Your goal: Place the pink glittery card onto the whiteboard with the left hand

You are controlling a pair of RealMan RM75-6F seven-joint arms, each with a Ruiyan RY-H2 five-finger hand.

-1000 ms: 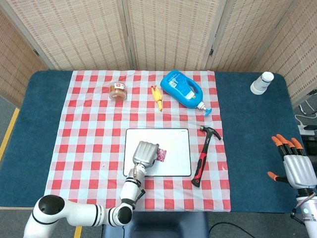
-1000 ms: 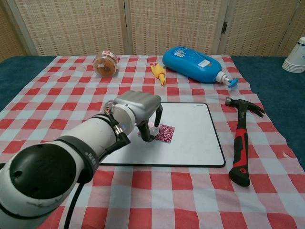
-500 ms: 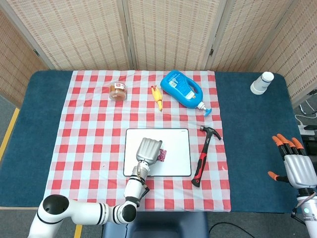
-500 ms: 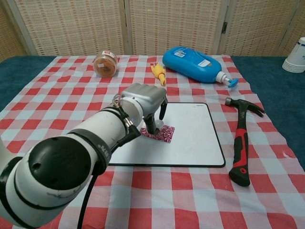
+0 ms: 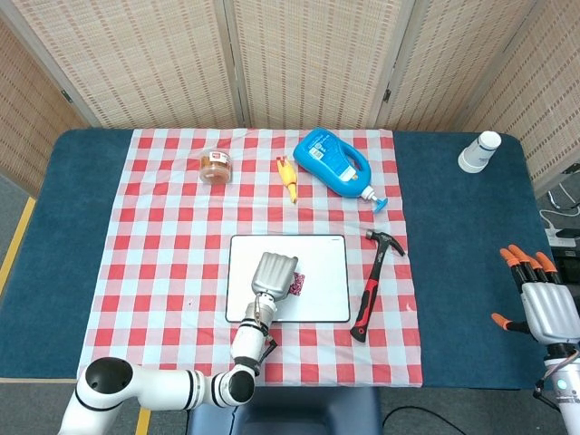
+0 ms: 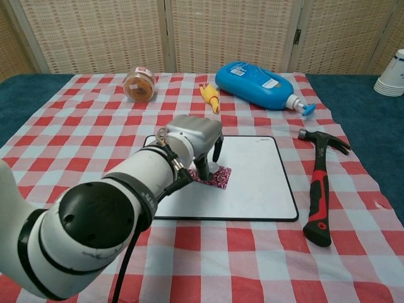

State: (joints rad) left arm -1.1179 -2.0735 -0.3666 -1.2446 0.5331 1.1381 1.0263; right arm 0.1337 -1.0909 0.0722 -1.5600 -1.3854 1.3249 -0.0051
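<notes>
— Where is the card (image 6: 216,176)?

— Flat on the whiteboard (image 6: 259,183), near its middle. My left hand (image 6: 197,136) hangs over its left edge, fingers (image 6: 203,169) pointing nearly level toward it; I cannot tell whether they pinch it.

— How do you finish well?

— Loosen the fingers, then lift straight up so the card does not drag.

— Anything changed?

— My left hand has edged slightly right. My right hand (image 5: 542,299) stays spread off the desk.

White arm (image 6: 95,221), silver robot hand (image 6: 196,136)
</notes>
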